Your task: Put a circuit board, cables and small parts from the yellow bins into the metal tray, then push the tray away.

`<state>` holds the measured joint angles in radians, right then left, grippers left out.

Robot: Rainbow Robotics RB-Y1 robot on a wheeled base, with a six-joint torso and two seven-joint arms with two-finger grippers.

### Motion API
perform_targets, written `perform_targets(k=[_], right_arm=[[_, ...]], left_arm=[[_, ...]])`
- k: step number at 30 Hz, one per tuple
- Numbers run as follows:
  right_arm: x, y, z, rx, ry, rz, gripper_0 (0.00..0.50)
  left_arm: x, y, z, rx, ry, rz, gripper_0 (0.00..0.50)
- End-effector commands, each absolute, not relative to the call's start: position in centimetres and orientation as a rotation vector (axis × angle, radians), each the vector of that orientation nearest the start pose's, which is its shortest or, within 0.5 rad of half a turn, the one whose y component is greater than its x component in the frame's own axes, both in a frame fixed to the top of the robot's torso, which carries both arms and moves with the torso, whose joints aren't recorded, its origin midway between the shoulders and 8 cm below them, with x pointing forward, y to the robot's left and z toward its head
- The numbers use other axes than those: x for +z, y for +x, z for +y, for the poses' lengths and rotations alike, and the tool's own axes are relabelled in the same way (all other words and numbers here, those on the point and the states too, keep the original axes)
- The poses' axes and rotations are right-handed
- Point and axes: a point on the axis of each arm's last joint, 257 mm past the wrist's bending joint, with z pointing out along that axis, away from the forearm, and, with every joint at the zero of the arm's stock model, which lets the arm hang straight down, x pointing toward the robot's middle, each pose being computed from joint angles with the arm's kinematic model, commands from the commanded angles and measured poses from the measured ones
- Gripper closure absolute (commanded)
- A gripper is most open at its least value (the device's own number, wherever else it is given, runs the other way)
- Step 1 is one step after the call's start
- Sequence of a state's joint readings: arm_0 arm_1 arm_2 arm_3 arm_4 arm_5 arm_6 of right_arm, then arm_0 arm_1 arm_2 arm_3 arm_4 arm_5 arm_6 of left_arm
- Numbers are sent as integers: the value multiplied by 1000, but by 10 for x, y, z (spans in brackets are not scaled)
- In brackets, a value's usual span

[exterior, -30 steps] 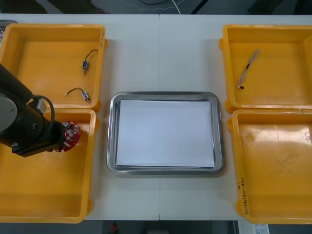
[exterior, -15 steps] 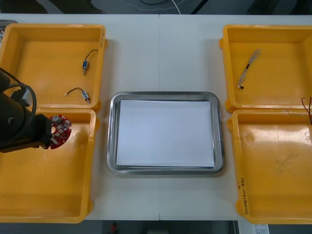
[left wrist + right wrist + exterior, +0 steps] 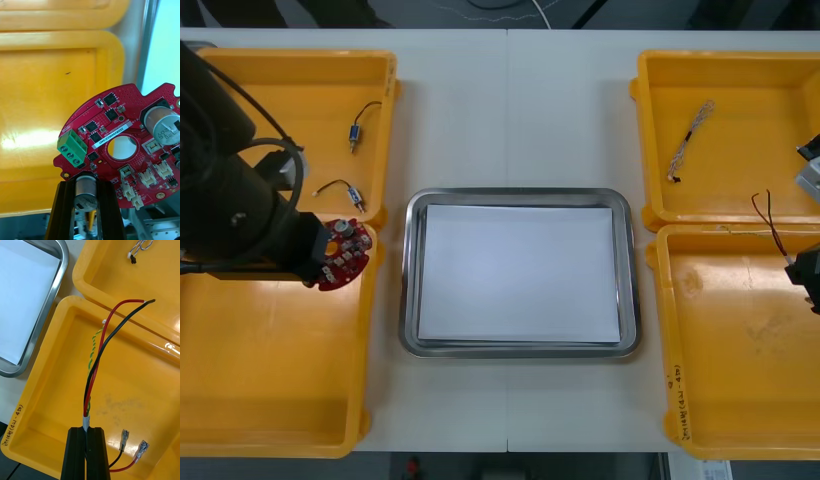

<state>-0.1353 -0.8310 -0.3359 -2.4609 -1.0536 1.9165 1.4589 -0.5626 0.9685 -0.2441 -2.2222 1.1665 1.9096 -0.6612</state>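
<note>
One round red circuit board [image 3: 346,255], held near its edge by the left gripper [image 3: 320,264]. It hangs over the far inner corner of the near left yellow bin [image 3: 270,400], just beside the metal tray [image 3: 409,290] but not yet above it.

Grip: the black fingers [image 3: 63,210] are closed on a small silver can-shaped component near the board's rim, next to a green terminal block. Most of the board juts out unsupported.

Step in hand, as judged: carrying the board to the tray. To do it well:
- Keep enough height to clear the bin wall and the tray's raised rim.
- Travel smoothly, since an edge hold could let the board pivot.
- Lower close to the white liner before letting go, so it settles flat.
- Set it toward one side, leaving room for cables and parts.

Appearance: red disc with a round centre hole, black chips, white connectors, a larger silver capacitor and a white label strip.

Second item: a red and black cable [image 3: 98,352] with a thin yellow-green twisted strand alongside. The right gripper [image 3: 89,444] has its fingers clamped on it over the near right yellow bin [image 3: 740,350].

Remaining stock:
- Far left yellow bin [image 3: 270,110]: two small metal parts [image 3: 356,131] with black leads.
- Far right yellow bin [image 3: 750,90]: one pale twisted cable [image 3: 689,141].
</note>
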Motion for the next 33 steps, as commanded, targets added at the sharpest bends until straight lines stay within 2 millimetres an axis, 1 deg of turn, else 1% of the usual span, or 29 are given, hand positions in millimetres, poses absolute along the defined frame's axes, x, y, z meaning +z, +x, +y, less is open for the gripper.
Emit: perform_targets(k=[1, 2, 4, 5, 7, 8, 10, 11, 14, 18, 22, 29, 33], right_arm=[[-112, 344, -301, -99, -708, 2469, 500], [-112, 344, -302, -99, -707, 2470, 500], [-112, 343, -300, -97, -716, 2469, 500], [-112, 344, -301, -99, -715, 2467, 500], [-112, 343, -300, -97, -716, 2469, 500], [-113, 343, -301, -96, -715, 2470, 500], [-112, 343, -300, -98, -720, 2468, 500], [-112, 343, -300, -98, -720, 2468, 500], [-112, 344, -301, -101, -717, 2467, 500], [-112, 344, -301, -103, -716, 2467, 500], [-112, 344, -301, -101, -717, 2467, 500], [-112, 344, -301, -101, -715, 2468, 500], [-112, 344, -301, -97, -713, 2468, 500]], left_arm=[[-140, 369, 193, -108, 117, 2851, 497], [-140, 370, 188, -113, 130, 2852, 497], [-142, 376, 162, -125, 189, 2854, 497], [-143, 377, 157, -127, 202, 2855, 498], [-147, 380, 135, -124, 254, 2856, 497], [-148, 381, 129, -123, 265, 2854, 497], [-152, 385, 107, -120, 311, 2844, 497], [-152, 385, 102, -119, 323, 2843, 497], [-161, 386, 72, -162, 361, 2847, 497], [-177, 385, 48, -219, 387, 2860, 497], [-197, 386, 41, -212, 413, 2863, 497], [-226, 391, 44, -152, 428, 2866, 497], [-236, 395, 48, -129, 419, 2874, 497]])
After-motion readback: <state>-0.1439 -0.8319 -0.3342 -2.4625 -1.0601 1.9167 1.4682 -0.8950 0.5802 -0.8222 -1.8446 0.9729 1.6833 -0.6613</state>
